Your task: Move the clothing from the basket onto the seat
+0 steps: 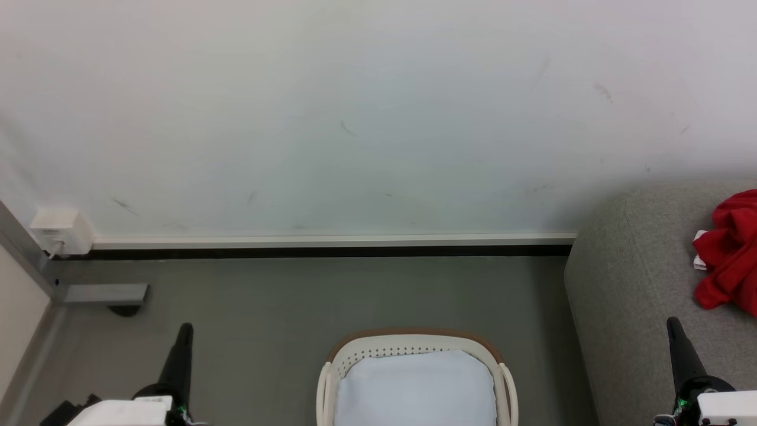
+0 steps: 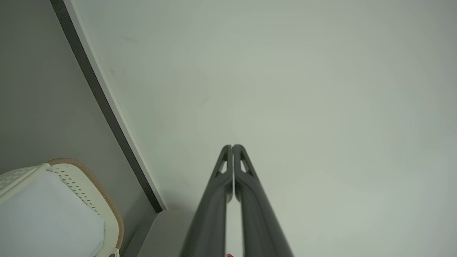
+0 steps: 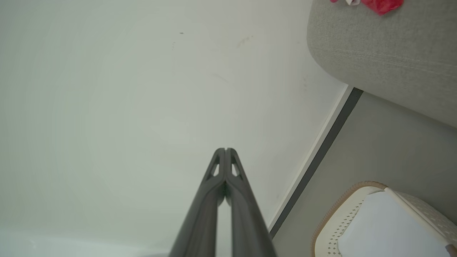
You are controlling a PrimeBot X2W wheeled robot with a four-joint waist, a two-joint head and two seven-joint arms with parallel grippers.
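The red clothing (image 1: pixel 732 257) lies in a crumpled heap on the grey sofa (image 1: pixel 633 296) at the right edge of the head view, with a small white piece (image 1: pixel 699 251) at the heap's left side. The basket (image 1: pixel 390 353) stands on the floor (image 1: pixel 284 296) at the bottom centre of the frame, well apart from the heap. The part of its inside that can be seen holds a pale bluish pad (image 1: pixel 417 387) and no garment, but its near end is cut off by the frame edge. The left end effector (image 1: pixel 185 326) at the lower left and the right end effector (image 1: pixel 672 322) at the lower right both point up the frame. Each has its fingers pressed fully together with nothing between them, and neither touches the basket or the clothing. Judged from this, the move looks done or very nearly so. At most, what is left is to check the hidden near end of the basket for a last garment.
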